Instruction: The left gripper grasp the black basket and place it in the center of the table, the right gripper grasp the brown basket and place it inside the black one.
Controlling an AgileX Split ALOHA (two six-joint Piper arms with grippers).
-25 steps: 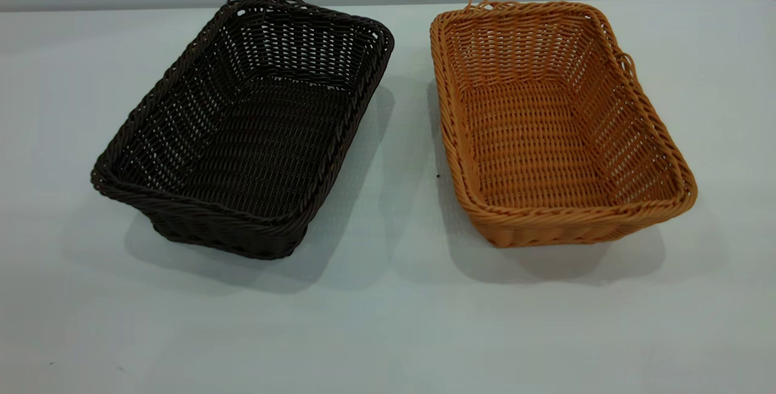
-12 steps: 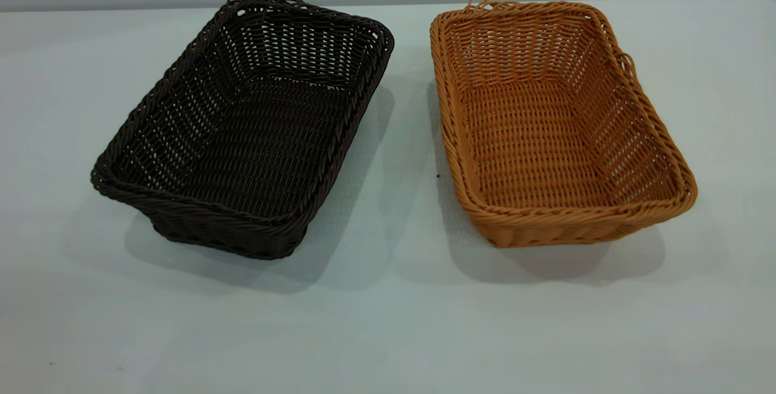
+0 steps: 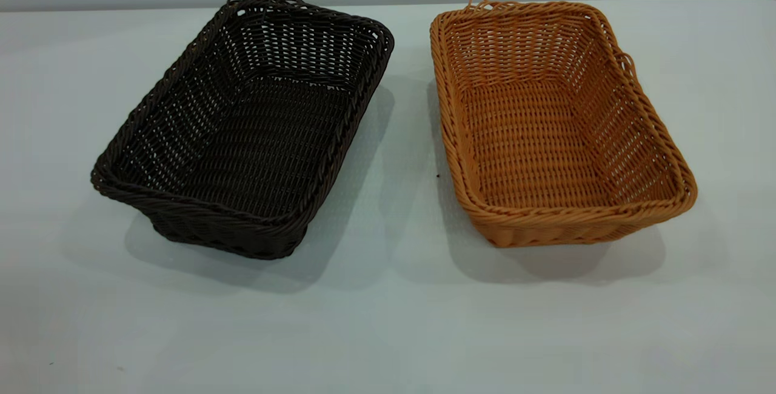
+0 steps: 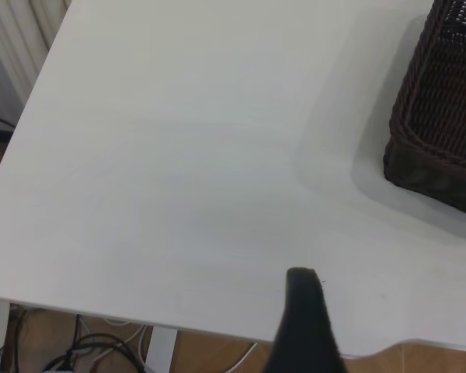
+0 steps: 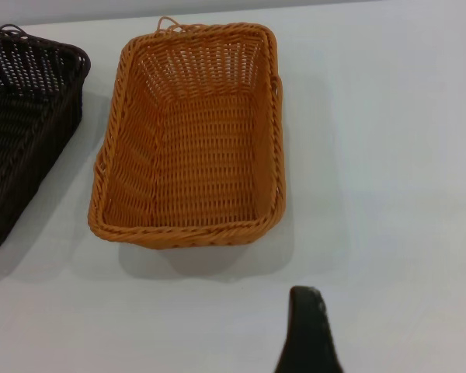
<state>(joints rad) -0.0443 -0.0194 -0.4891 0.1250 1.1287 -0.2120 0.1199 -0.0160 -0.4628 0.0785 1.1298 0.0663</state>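
So far nothing gripped: black basket (image 3: 242,139) upright on the surface (image 3: 388,321) toward the left, brown basket (image 3: 545,139) beside it to the right, a bare strip between, both empty. Left gripper (image 4: 303,311) hovering over bare surface near the edge, well apart from the black basket's corner; only one dark tip showing, so cannot tell whether spread or pressed together. Right gripper (image 5: 307,326) hanging short of the brown basket's near end, likewise one tip in view, state impossible to tell. First step, by judgement, the left grasp. Best to come down over the braided rim of the nearest wall, one side of the grip inside and one outside, and pinch the rim squarely rather than the small loop handles. Lift just enough to clear, carry toward the middle, set down flat. Keep the right arm back meanwhile to avoid a clash.
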